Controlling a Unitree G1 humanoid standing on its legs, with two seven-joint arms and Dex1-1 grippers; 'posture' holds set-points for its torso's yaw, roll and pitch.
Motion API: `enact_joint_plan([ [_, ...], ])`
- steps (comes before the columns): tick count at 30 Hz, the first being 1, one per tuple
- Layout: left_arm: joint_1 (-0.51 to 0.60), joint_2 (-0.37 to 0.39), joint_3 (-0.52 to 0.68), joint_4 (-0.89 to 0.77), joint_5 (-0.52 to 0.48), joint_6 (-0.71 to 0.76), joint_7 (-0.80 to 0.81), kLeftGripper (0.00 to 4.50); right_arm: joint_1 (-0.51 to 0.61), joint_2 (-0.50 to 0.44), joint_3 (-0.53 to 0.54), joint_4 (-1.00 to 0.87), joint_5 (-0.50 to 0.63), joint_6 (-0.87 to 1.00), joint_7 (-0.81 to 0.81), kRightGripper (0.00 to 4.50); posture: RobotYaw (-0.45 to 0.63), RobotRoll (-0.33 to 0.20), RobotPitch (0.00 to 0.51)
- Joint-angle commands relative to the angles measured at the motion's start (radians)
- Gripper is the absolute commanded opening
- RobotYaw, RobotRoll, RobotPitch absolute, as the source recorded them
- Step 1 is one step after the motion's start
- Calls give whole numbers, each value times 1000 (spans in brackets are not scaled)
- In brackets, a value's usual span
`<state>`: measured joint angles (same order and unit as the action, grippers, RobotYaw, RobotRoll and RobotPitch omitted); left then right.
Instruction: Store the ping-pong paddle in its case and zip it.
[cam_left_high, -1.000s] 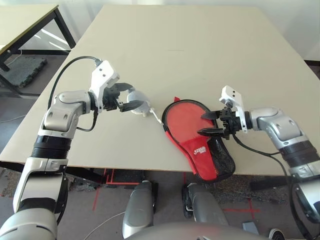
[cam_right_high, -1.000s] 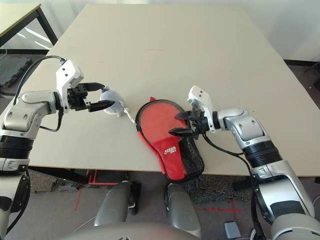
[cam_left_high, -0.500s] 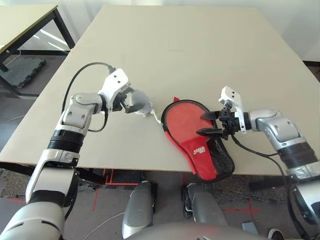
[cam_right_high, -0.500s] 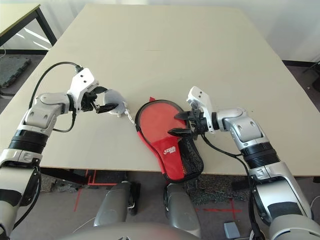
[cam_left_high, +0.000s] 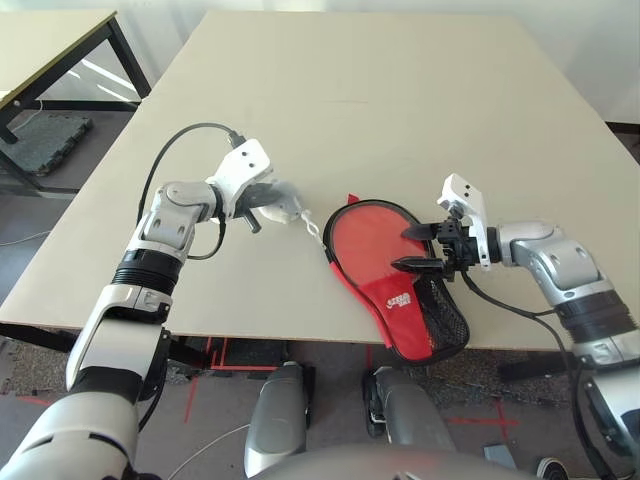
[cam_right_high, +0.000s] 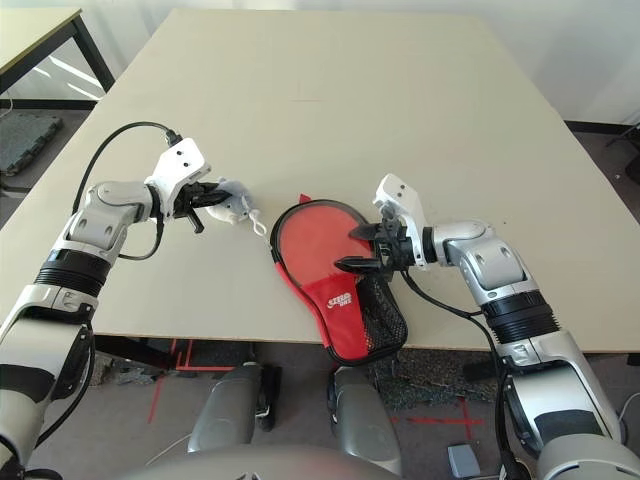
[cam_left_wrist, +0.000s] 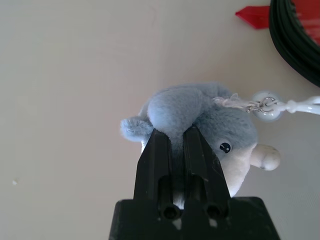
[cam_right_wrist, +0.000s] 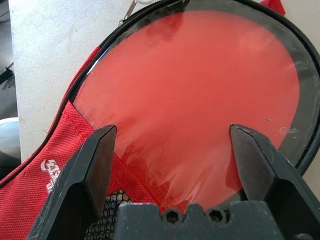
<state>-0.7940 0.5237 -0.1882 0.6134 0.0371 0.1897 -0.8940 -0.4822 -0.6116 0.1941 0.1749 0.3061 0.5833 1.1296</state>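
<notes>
Inside the open case at the table's near edge, our paddle already lies. Our left gripper pinches the plush zip-pull; right gripper hovers wide. Zipping remains.

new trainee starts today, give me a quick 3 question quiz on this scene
1. True or false: the left gripper is shut on the plush toy.
2. What lies between the right gripper's open fingers? A) a ball B) the paddle's red face C) a pouch
3. Fill in: the case partly hangs over the table's near ____.

Key: 1 true; 2 B; 3 edge
</notes>
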Motion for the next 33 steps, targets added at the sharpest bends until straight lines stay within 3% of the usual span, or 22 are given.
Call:
enact_joint_plan([
  [1, -60, -30, -17, 57, 34, -30, 29, 16, 36, 18, 37, 10, -23, 30, -18, 4500, 147, 0, 139],
  [19, -408, -189, -68, 573, 198, -326, 217, 16, 79, 39, 28, -31, -19, 46, -56, 4500, 104, 0, 138],
  [26, -462, -252, -98, 668, 276, -379, 330, 16, 108, 34, 28, -52, -16, 58, -69, 4500, 91, 0, 143],
  [33, -504, -322, -78, 704, 289, -404, 431, 16, 137, 38, 24, -90, -5, 82, -85, 4500, 53, 0, 157],
])
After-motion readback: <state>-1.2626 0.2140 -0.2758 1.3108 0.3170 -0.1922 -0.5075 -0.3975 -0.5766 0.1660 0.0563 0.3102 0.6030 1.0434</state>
